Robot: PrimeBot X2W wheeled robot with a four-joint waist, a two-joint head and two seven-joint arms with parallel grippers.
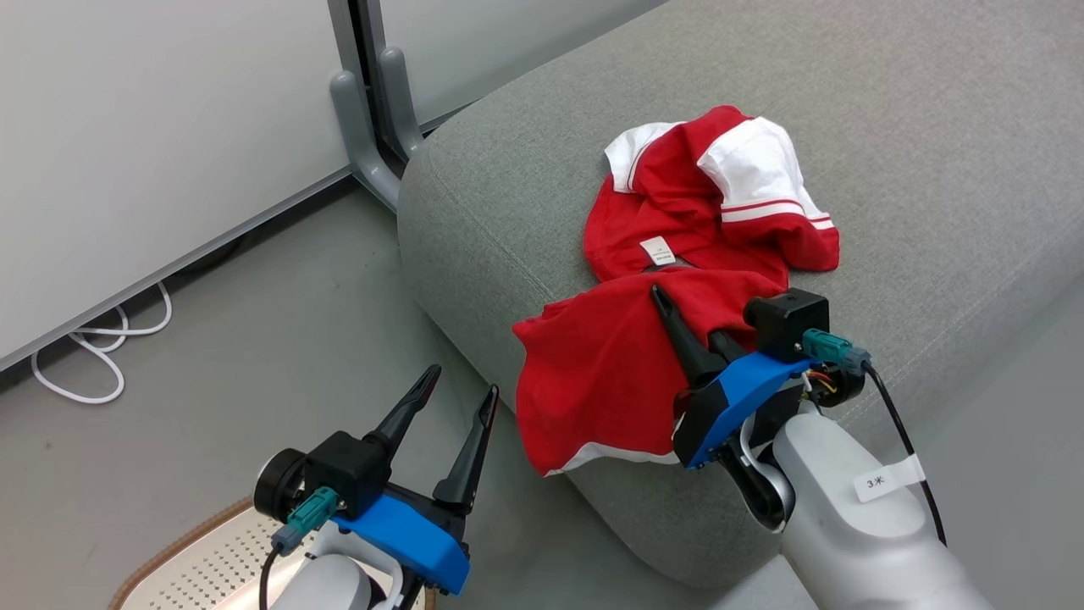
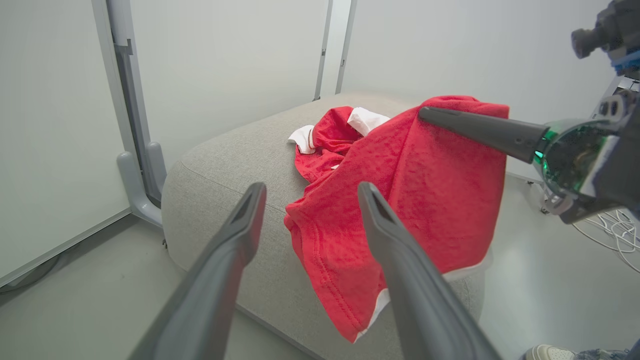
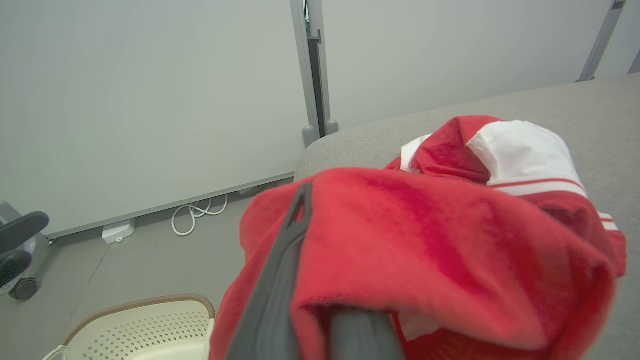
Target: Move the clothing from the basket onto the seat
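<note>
1. One red garment makes up the clothing in the head view, at the seat (image 1: 931,127). Its crumpled part (image 1: 720,203) lies on the seat's top. Its draped part (image 1: 601,381) hangs over the seat's front edge with its upper fold lifted. The right gripper (image 1: 673,318) is above that edge, its jaws pressed together on the fold. The left gripper (image 1: 463,381) hovers off the seat's corner, over the floor (image 1: 254,339), with its jaws spread. The basket (image 1: 203,559) stands on the floor below that corner.
2. In the left wrist view, the left gripper (image 2: 311,189) points at the seat (image 2: 225,165), jaws wide apart. The garment's draped part (image 2: 425,200) hangs down the seat's near side from the right gripper (image 2: 440,119). The crumpled part (image 2: 330,135) lies behind it on the seat's top.
3. In the right wrist view, the right gripper (image 3: 307,200) pinches the draped part of the garment (image 3: 425,250), whose cloth folds over it. The crumpled part (image 3: 520,150) lies beyond on the seat (image 3: 600,110). The basket (image 3: 150,325) sits on the floor beside the seat.
</note>
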